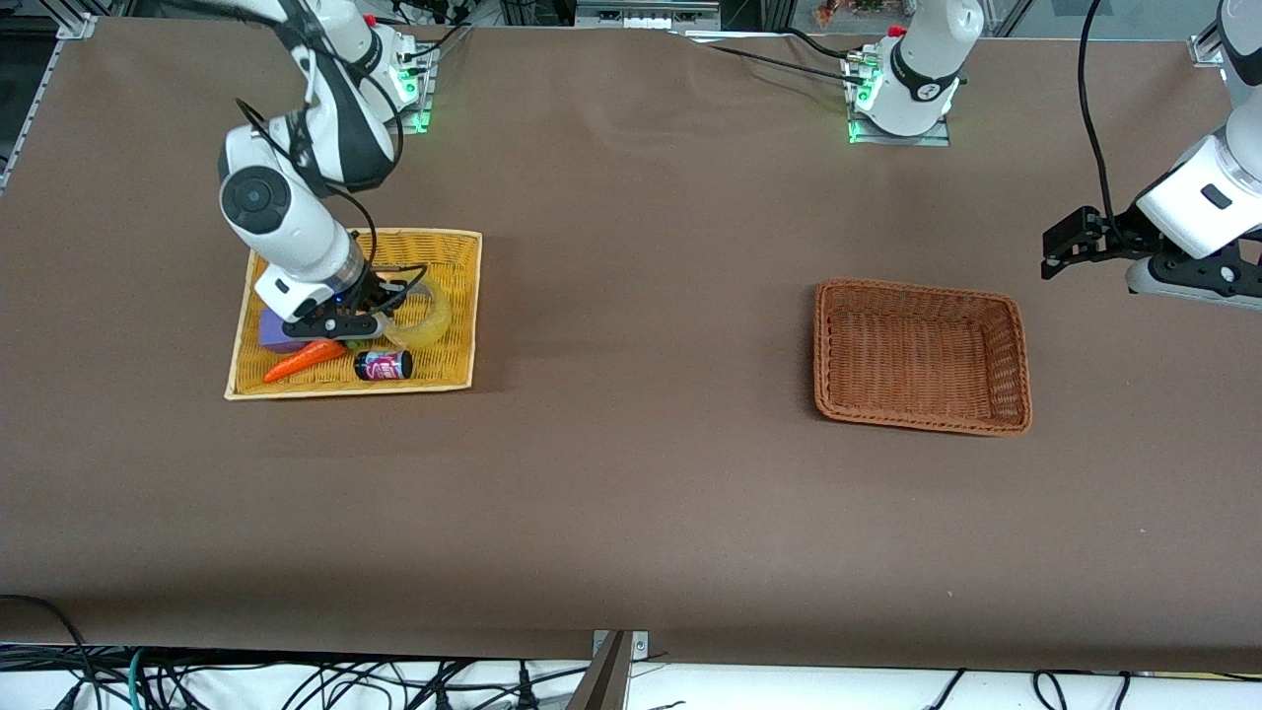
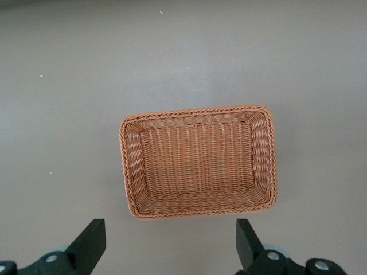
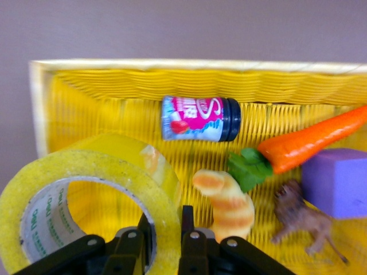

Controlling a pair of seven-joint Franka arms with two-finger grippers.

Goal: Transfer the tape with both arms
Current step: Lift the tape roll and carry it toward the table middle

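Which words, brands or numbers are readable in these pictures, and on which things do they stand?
Small bottle lying in the yellow basket: pink label with large white letters, too blurred to read.
Tape, its wall between the right gripper fingers: green print on the grey inner core, too small to read.
Brown basket, under the open left gripper: no text.

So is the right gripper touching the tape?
Touching. The right wrist view shows the right gripper fingers closed on the tape wall, one inside the ring, one outside.
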